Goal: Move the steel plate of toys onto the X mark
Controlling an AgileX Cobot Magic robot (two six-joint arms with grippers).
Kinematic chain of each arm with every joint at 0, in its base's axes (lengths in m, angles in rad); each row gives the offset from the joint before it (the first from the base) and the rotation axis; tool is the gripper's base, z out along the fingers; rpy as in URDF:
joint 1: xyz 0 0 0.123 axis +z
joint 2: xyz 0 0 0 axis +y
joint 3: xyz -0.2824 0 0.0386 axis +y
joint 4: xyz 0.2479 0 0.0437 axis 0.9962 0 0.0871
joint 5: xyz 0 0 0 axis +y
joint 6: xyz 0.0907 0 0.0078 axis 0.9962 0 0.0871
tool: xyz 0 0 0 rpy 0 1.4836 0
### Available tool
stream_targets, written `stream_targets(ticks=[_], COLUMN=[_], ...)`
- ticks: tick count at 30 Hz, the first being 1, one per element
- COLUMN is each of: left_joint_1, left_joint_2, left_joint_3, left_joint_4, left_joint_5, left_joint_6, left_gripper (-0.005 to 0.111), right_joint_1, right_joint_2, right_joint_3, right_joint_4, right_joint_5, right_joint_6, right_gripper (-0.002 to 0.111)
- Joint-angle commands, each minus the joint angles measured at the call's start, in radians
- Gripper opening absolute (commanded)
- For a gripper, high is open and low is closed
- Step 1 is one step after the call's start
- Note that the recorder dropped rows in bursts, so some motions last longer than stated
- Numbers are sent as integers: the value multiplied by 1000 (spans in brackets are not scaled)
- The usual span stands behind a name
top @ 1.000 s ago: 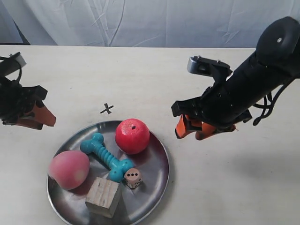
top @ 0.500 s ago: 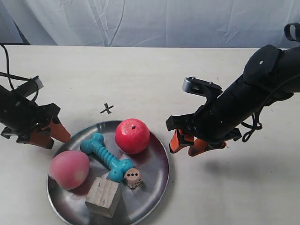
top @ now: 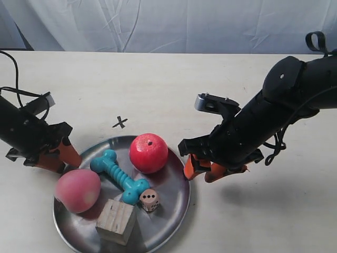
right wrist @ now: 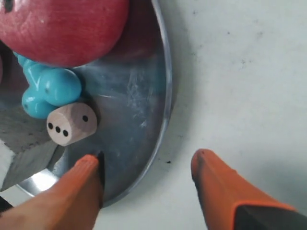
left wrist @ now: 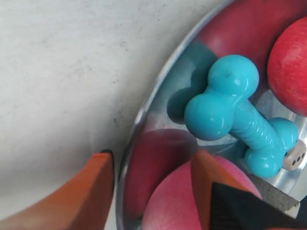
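The steel plate (top: 176, 185) lies near the table's front. It holds a red apple (top: 149, 153), a pink peach (top: 77, 191), a teal dog-bone (top: 120, 176), a wooden cube (top: 116, 221) and a die (top: 149, 200). The X mark (top: 120, 123) is drawn just beyond the plate's far rim. My left gripper (top: 59, 157) is open at the plate's left edge. In the left wrist view (left wrist: 153, 177) it straddles the rim (left wrist: 144, 110), one finger over the peach (left wrist: 168, 211). My right gripper (top: 202, 169) is open at the right edge. It (right wrist: 146, 165) straddles the rim (right wrist: 160, 129) beside the die (right wrist: 72, 123).
A white cloth backdrop (top: 168, 23) hangs behind the cream tabletop (top: 174, 84). A black cable (top: 13, 74) loops above the left arm. The right arm's dark body (top: 274, 121) stretches across the table's right side.
Both arms have come down and inward to the plate. Each open gripper now sits at the rim, left and right. Plate and toys have not moved.
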Motion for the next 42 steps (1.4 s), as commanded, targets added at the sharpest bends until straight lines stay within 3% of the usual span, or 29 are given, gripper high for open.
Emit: stream_targets(ticks=[1,15,42], left_joint_1=[-26,-64,-64], left_joint_2=[7,7,7], left_joint_3=[2,2,2], left_joint_4=[4,128,106], left_joint_5=[8,-35,-41], left_joint_6=[4,-139,-126], left_gripper=[48,48,46], right_joint_1=[4,4,9], right_joint_2=[3,3,59], right_joint_3=[3,7,65], right_joint_4=[-13,-30,84], right_joint_5=[-8,-2,-43], right_joint_6=[-9,1,23], right_gripper=[55,55,55])
